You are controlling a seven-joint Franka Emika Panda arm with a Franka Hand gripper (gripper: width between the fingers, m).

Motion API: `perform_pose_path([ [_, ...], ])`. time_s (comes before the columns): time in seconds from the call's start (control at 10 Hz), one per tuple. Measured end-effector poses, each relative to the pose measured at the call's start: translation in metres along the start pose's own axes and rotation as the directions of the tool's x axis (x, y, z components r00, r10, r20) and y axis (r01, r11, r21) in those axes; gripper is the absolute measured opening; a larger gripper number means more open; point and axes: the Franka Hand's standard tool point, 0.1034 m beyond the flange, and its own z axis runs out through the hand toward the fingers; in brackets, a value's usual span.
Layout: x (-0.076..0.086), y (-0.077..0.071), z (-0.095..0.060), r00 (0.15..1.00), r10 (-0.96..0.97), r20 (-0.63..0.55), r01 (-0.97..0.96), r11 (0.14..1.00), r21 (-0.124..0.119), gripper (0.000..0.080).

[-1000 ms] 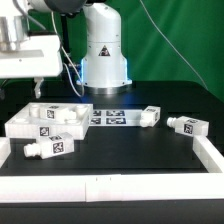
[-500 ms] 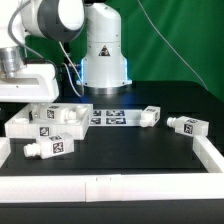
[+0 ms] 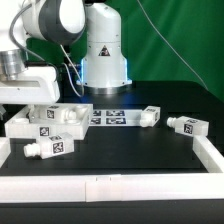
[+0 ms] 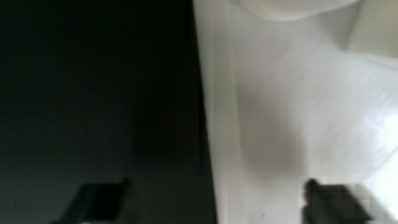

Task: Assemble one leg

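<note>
Lowered with jaws apart astride the panel [image 3: 22,126] at nine o'clock, the pincer [image 4: 214,198] could be closed on its edge, the nearest leg [image 3: 50,147] being left untouched at seven o'clock on the desk [image 3: 130,152].

Exterior view bright, sharp, green backdrop; wrist view blurred, white overexposed.
</note>
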Motion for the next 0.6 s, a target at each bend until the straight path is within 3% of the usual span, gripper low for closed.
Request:
perform_pose_path([
  [0.1,-0.0001,0.0000,0.0002,1.000,0.000,0.000,0.000,1.000,0.000,0.0329],
  [0.3,-0.0003,0.0000,0.0004,1.000,-0.001,0.001,0.001,1.000,0.000,0.0064],
  [0.6,0.0035,-0.0068,-0.0027,1.000,-0.001,-0.001,0.001,1.000,0.002,0.0053],
])
